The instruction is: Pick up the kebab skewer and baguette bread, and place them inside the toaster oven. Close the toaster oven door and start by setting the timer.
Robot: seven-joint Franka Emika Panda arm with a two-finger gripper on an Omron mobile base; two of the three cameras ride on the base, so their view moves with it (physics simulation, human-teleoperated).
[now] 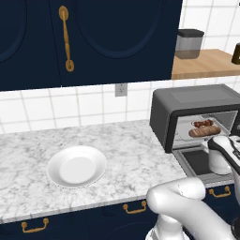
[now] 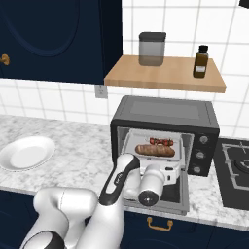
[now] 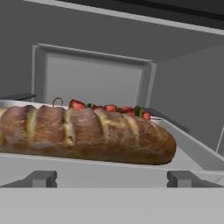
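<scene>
Hovering at the open toaster oven [image 2: 163, 113], my fingers [image 3: 43, 178] stand wide apart, empty; baguette bread [image 3: 87, 135] lies inside, kebab skewer [image 3: 109, 107] just behind.

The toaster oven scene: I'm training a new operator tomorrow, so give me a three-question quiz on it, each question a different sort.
1. True or false: the toaster oven door is shut.
2. Which lies nearer the oven's opening: A) the kebab skewer, B) the baguette bread?
3. Fill in: the white plate on the counter holds ____.

Key:
1. False; it hangs open on the toaster oven.
2. B.
3. Nothing; both foods sit inside the oven, in front of the open gripper.
</scene>
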